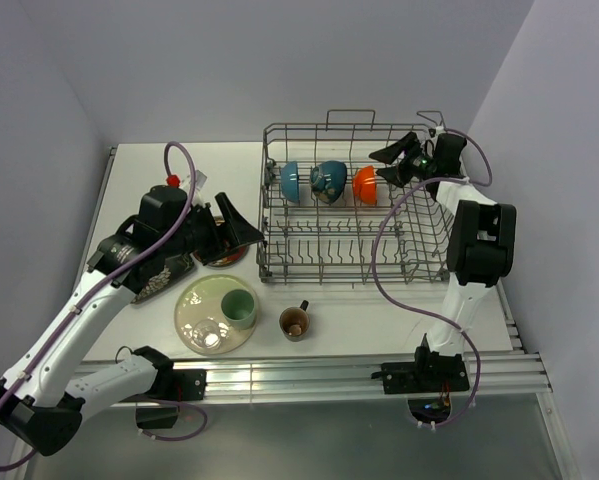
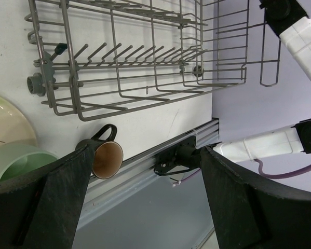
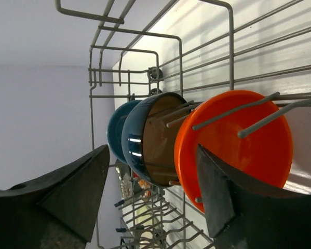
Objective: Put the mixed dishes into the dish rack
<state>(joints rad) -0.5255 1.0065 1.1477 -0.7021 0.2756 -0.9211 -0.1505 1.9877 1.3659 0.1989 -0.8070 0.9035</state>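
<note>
The dish rack [image 1: 349, 235] stands mid-table. In its back row three bowls stand on edge between tines: a blue bowl [image 1: 290, 181], a blue bowl with a tan inside [image 1: 328, 181] and an orange bowl [image 1: 365, 184]. My right gripper [image 1: 389, 163] is open and empty just right of the orange bowl [image 3: 238, 150]. My left gripper [image 1: 241, 228] is open and empty above a red saucer [image 1: 226, 260] left of the rack. A black square plate lies partly hidden under the left arm. A cream plate [image 1: 191, 305] carries a pale green cup [image 1: 239, 308] and a clear glass [image 1: 209, 334]. A small brown mug [image 1: 295, 322] stands beside it.
The rack's front rows of tines [image 2: 145, 57] hold nothing. The left wrist view shows the mug [image 2: 106, 158], the cup [image 2: 15, 161] and the metal rail [image 2: 145, 166] at the table's near edge. Walls close in on both sides.
</note>
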